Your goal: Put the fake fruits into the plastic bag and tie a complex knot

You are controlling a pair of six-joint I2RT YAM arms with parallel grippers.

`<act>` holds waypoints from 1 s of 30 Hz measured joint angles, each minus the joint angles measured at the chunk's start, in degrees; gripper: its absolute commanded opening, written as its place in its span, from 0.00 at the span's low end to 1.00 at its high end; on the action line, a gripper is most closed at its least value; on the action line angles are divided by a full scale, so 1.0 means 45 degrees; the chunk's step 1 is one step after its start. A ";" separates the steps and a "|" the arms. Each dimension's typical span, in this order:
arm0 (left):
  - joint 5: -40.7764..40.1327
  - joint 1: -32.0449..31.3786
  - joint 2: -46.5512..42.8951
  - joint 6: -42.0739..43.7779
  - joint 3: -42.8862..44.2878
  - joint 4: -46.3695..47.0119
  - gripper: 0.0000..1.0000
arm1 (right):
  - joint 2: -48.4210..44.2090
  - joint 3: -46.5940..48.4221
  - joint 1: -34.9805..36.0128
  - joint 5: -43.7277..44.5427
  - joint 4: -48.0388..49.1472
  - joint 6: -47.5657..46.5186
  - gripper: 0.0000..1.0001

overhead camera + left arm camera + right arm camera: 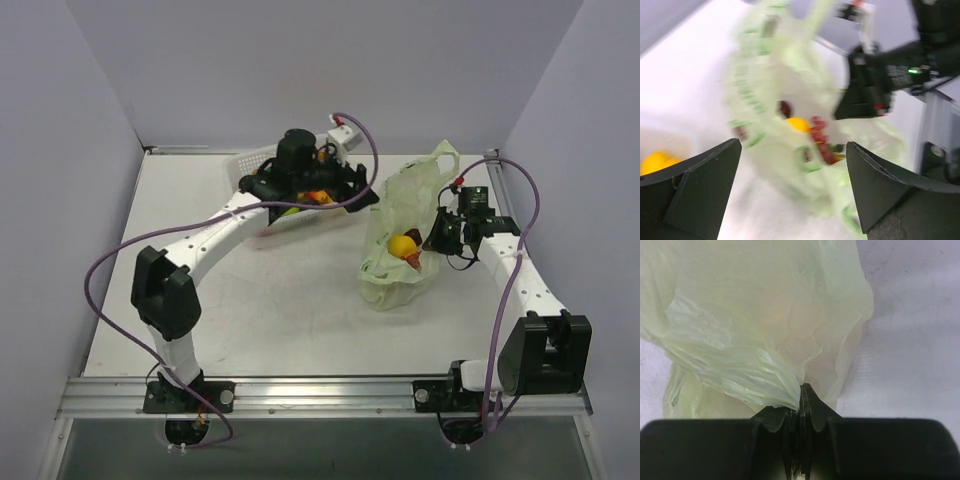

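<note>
While the right gripper (801, 390) was clenched on a gathered fold of the plastic bag (740, 315), pinching the thin film at its right edge, the left gripper (794, 150) stood released, fingers spread wide with nothing between them, between the white perforated basket (255, 165) and the bag. The bag lay right of centre, crinkled, translucent and pale green, a handle loop (440, 155) rising at its far side; a yellow fruit (402, 244) and something red showed inside it. Loading looked under way: the pinch should hold the mouth lifted and open leftward, and the free fingers should close squarely on one glossy, rounded fruit from the basket so it cannot squirt out.
</note>
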 measured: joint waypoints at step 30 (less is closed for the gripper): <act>-0.6936 0.4114 0.1141 -0.0447 -0.1457 -0.3905 0.96 | -0.0175 -0.0078 0.0000 -0.0102 0.0092 -0.0087 0.00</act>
